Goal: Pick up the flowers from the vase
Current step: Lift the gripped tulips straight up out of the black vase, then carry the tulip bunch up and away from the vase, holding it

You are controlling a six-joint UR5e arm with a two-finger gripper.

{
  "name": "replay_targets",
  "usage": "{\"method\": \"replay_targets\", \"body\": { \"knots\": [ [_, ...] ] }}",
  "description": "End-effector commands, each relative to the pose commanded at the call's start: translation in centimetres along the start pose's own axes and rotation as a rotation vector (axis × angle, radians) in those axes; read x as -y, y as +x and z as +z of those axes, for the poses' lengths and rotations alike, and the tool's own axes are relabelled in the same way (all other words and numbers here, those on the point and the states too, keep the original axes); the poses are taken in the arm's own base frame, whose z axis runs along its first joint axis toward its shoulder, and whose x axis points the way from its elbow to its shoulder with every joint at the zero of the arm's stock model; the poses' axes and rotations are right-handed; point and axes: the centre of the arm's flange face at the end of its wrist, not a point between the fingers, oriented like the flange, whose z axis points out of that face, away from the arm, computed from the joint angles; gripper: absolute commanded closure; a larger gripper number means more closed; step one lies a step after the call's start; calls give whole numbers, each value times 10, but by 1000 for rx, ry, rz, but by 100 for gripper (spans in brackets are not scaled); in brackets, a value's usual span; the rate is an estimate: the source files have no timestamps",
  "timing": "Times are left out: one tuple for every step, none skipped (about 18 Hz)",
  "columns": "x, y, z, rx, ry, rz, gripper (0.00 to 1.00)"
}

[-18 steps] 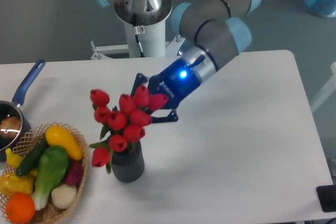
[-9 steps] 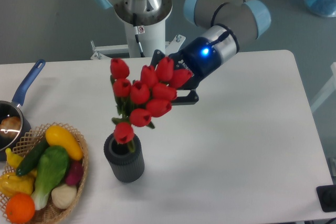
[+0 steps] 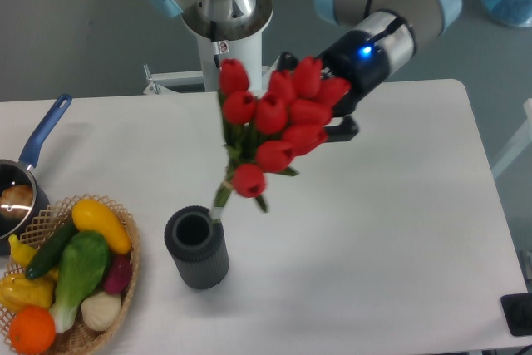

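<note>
Gripper (image 3: 326, 118) jaws clamped on flowers (image 3: 278, 122), stems clear above vase (image 3: 196, 248) on worktop (image 3: 391, 230); no legible writing.

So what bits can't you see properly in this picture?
- The gripper: the flowers cover its fingers, so the grasp itself is hidden.
- The stem ends near the vase: too thin and blurry to tell if they are fully clear of its rim.
- The saucepan: cut off by the left edge.
- The basket: cut off by the bottom edge.
- A dark object at the bottom right corner: cut off, unidentifiable.
</note>
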Motion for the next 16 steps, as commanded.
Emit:
{"method": "replay_targets", "body": {
  "knots": [
    [4, 0, -8, 48, -42, 19, 100],
    [3, -1, -12, 99, -102, 38, 100],
    [2, -1, -13, 151, -169, 57, 100],
    [-1, -4, -16, 198, -231, 73, 100],
    [-3, -5, -19, 229, -274, 96, 100],
    [-5, -7, -20, 241, -301, 124, 100],
    [-7, -8, -21, 242, -313, 152, 100],
    [-9, -10, -22, 240, -319, 175, 100],
    [-10, -13, -28, 254, -336, 198, 100],
    [-13, -16, -34, 269, -357, 217, 100],
    [-18, -18, -36, 279, -385, 238, 100],
    [-23, -20, -38, 294, -424, 258, 100],
    [-29, -23, -42, 313, -466, 264, 100],
    [-33, -25, -46, 332, -505, 270, 100],
    [-35, -27, -50, 348, -537, 282, 100],
    [-37, -29, -52, 358, -561, 292, 100]
  ]
}}
